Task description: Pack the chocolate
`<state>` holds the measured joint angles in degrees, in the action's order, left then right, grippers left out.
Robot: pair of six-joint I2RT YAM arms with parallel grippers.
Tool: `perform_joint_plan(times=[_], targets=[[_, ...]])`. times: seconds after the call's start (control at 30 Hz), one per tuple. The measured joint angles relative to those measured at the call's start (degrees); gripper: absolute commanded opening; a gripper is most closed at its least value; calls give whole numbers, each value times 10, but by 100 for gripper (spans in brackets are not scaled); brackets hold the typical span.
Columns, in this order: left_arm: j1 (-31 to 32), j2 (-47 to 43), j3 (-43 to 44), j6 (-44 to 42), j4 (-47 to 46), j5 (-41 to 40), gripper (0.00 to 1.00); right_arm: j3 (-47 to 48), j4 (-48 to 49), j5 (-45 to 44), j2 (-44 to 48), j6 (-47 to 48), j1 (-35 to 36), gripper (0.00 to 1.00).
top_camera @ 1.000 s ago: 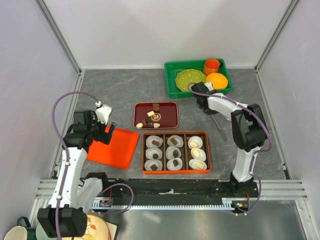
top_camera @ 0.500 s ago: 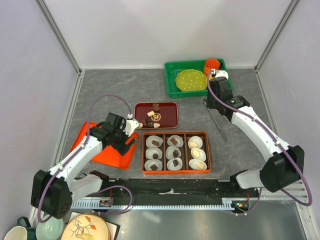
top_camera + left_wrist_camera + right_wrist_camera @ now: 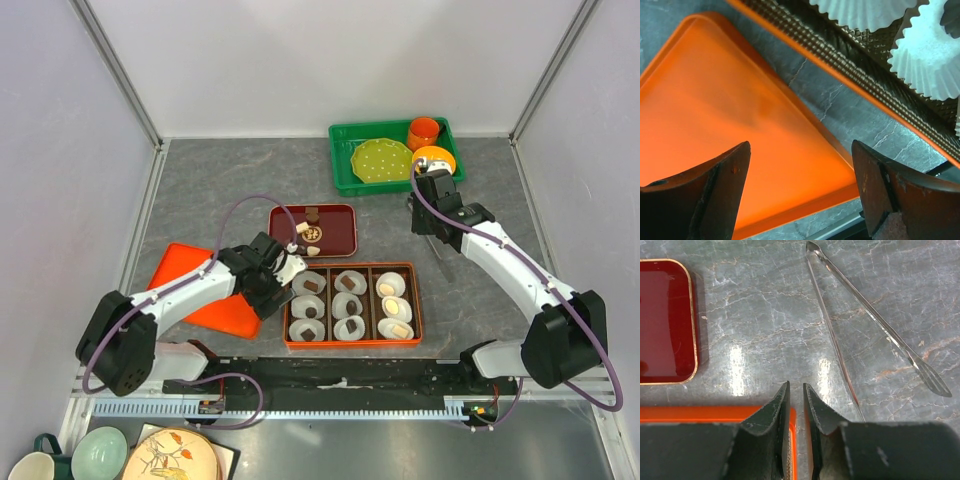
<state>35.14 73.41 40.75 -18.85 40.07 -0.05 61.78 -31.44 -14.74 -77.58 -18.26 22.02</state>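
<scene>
On the grey desk (image 3: 220, 190) a green tray (image 3: 345, 140) holds a green plate (image 3: 380, 160), an orange cup (image 3: 423, 131) and an orange bowl (image 3: 436, 157); clear tongs (image 3: 930, 377) lie near it.

Small dark brown chocolate cubes (image 3: 348, 283) and cream-white oval chocolates (image 3: 390, 290) fill the orange compartment box (image 3: 352, 344). More loose chocolate pieces (image 3: 309, 233) lie on the dark red tray (image 3: 340, 240) at its 11 o'clock.

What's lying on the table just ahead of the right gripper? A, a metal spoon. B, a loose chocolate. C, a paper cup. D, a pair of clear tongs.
D: the right wrist view shows clear tongs lying flat on the grey table just beyond the right gripper, which is not touching them.
</scene>
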Motion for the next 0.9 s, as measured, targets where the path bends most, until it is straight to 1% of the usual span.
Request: perform_joint_plan(times=[0.03,0.07,0.17,0.23,0.33,0.43,0.47,0.53,0.57,0.6,0.67,0.8,0.83,0.87,0.9], targets=[[4,9,1,0,-1,-2,79,0,2,2,0,0,0,23],[7,19,2,0,-4,-5,66,0,4,4,0,0,0,23],[15,51,2,3,-16,-16,52,0,10,10,-1,0,0,23],[17,70,5,5,-20,-16,51,0,11,13,-1,0,0,23],[19,72,7,5,-25,-25,51,0,11,19,-2,0,0,23],[17,72,7,5,-38,-44,46,2,13,23,-2,0,2,23],[15,73,7,5,-44,-50,39,3,14,23,-3,0,3,23],[6,77,10,4,-57,-62,29,5,16,23,-4,0,8,23],[-2,82,14,3,-64,-68,22,6,17,23,-5,0,11,23],[-11,89,19,2,-70,-74,20,7,17,23,-5,0,15,23],[-30,102,31,2,-77,-80,20,11,19,19,-6,0,27,22],[-74,126,56,2,-91,-90,30,18,20,13,-7,0,50,23],[-83,130,63,1,-94,-90,33,19,21,11,-8,0,55,23],[-91,132,72,2,-96,-89,42,21,21,9,-9,0,58,23],[-98,132,82,2,-98,-87,48,21,22,8,-10,0,60,24]])
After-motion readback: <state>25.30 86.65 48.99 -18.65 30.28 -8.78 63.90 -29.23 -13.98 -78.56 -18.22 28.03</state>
